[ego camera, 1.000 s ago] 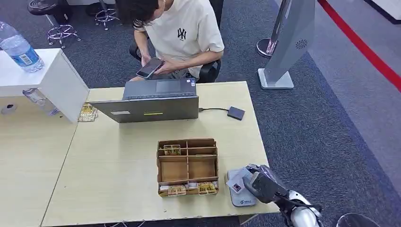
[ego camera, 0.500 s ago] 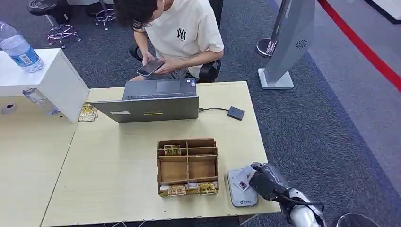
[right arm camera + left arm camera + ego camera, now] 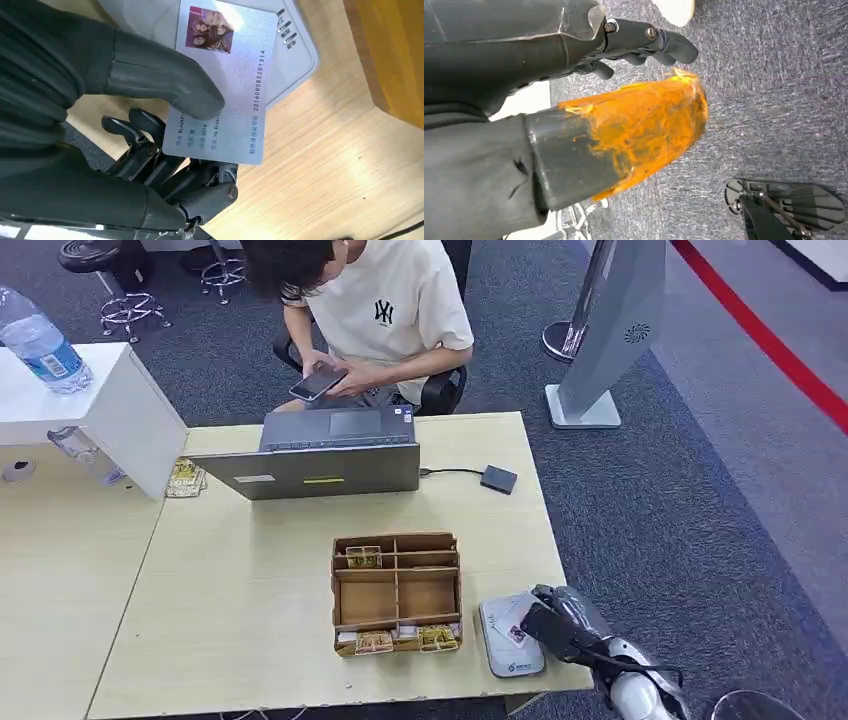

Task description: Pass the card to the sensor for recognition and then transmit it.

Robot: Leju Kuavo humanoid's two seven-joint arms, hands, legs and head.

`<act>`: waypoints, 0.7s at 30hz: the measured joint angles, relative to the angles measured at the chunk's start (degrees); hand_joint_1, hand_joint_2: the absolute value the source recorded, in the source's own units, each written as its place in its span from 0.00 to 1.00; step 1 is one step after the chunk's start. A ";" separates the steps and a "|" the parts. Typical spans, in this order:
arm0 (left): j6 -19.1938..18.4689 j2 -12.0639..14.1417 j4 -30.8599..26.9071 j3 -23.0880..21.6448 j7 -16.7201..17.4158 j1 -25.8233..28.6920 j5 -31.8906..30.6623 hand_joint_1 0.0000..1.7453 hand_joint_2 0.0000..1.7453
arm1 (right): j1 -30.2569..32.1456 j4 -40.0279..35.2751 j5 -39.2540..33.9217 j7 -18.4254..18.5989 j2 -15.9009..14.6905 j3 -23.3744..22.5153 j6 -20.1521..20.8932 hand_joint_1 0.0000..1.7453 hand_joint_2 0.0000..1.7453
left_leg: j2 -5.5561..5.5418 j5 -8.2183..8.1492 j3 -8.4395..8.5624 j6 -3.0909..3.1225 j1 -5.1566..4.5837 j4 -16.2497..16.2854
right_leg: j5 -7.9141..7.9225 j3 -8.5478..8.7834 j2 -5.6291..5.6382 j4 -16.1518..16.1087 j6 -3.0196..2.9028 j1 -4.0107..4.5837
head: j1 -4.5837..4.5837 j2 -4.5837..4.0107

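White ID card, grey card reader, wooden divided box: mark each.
White ID card (image 3: 227, 85), right wrist view, printed face.
Grey card reader (image 3: 508, 652), head view, bare front part.
Wooden divided box (image 3: 397, 595), head view, centre divider.

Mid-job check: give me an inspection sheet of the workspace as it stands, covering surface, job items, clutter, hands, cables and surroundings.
Surface: light wooden table.
Job's things: card held over the grey sensor at the table's near right corner.
Clutter: wooden organiser with small packets; laptop; small dark device.
Hands: right hand pinches the card under its thumb; left hand hangs over the carpet, holding nothing.
Cables: one runs from the laptop to the dark device.
Surroundings: seated person using a phone; water bottle on a white box; grey stand on the carpet.
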 joint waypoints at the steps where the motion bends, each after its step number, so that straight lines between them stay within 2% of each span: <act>1: 0.00 0.00 0.00 0.15 0.00 0.00 -0.02 0.00 0.00 | -0.03 0.09 0.09 0.07 0.00 0.11 0.00 1.00 1.00 | 0.00 0.00 0.00 0.00 0.00 0.00 | 0.00 0.00 0.00 0.00 0.00 0.00 | -0.02 0.00; 21: 0.02 0.17 0.00 0.72 0.09 0.00 -0.09 0.00 0.00 | -0.76 0.98 0.57 0.66 -0.22 1.42 -0.44 1.00 1.00 | 0.00 0.00 0.03 0.00 0.00 0.00 | 0.00 0.03 0.00 0.00 0.00 0.00 | -0.02 0.00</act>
